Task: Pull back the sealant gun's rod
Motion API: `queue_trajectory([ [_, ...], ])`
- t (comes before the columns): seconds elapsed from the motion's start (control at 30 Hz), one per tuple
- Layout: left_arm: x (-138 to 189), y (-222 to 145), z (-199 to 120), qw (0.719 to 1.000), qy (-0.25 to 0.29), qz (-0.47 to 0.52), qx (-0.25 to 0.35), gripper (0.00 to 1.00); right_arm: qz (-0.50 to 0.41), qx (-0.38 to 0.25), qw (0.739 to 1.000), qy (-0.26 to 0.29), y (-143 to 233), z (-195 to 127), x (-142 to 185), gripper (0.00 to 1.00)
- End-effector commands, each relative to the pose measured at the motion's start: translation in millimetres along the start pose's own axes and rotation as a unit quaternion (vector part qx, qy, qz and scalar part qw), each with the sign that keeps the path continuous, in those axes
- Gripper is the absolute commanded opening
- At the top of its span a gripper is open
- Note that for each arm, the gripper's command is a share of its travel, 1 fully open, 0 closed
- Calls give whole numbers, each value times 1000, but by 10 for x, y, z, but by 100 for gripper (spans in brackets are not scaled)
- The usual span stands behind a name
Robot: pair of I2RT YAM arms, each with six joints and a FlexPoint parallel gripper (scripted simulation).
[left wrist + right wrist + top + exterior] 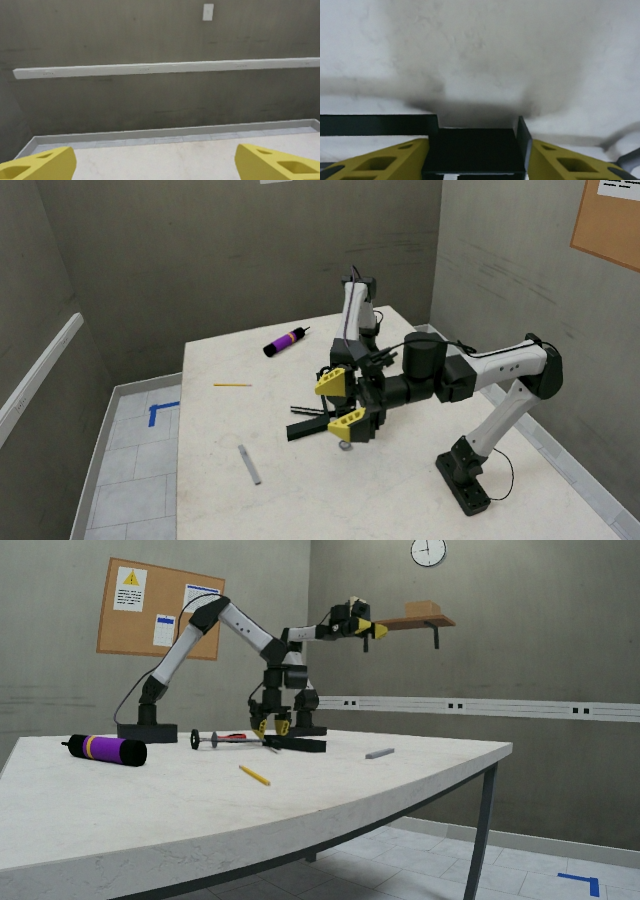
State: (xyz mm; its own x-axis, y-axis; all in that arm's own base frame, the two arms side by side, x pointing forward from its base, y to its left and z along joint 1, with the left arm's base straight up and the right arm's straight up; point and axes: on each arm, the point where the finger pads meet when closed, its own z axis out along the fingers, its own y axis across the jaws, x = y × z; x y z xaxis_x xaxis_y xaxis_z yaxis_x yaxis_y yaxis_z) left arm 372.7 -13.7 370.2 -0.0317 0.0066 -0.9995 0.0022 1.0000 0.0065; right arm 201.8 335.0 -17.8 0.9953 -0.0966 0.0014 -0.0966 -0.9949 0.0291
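Observation:
The sealant gun lies on the table, its black handle (306, 428) (302, 744) toward the pencil side. Its front ring (194, 739) and the grey plunger disc (214, 740) on the rod (240, 740) show in the exterior view. The rod's pull ring (345, 445) shows partly below the left gripper. My right gripper (271, 732) (477, 145) points down and is shut across the black housing (477, 149) and thumb plate (524, 138); the plate stands nearly upright, one finger against it. The rod under the fingers is hidden. My left gripper (325, 409) (378, 631) (155, 153) is open and empty, high in the air.
A purple cartridge (284, 342) (106, 749) lies at the far side. A yellow pencil (232, 384) (254, 775) and a grey bar (249, 465) (380, 754) lie on the table. A red item (236, 736) lies behind the gun's rod. The left arm reaches over the gun in the top view.

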Motion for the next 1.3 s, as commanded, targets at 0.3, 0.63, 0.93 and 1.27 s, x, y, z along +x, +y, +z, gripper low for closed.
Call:
queue_trajectory([
  [0.3,123,-118,-38,1000,10,-18,19,78,-7,-15,1000,-3,43,127,-28,47],
  [0.63,863,-732,-66,959,194,-149,147,62,-3,1,1000,2,-12,4,-1,47],
  [0.93,1668,-1142,-414,855,407,-277,163,62,-3,1,1000,2,-12,4,-1,47],
  [1.27,2183,-1352,-759,730,557,-387,78,62,-3,1,1000,2,-12,4,-1,47],
])
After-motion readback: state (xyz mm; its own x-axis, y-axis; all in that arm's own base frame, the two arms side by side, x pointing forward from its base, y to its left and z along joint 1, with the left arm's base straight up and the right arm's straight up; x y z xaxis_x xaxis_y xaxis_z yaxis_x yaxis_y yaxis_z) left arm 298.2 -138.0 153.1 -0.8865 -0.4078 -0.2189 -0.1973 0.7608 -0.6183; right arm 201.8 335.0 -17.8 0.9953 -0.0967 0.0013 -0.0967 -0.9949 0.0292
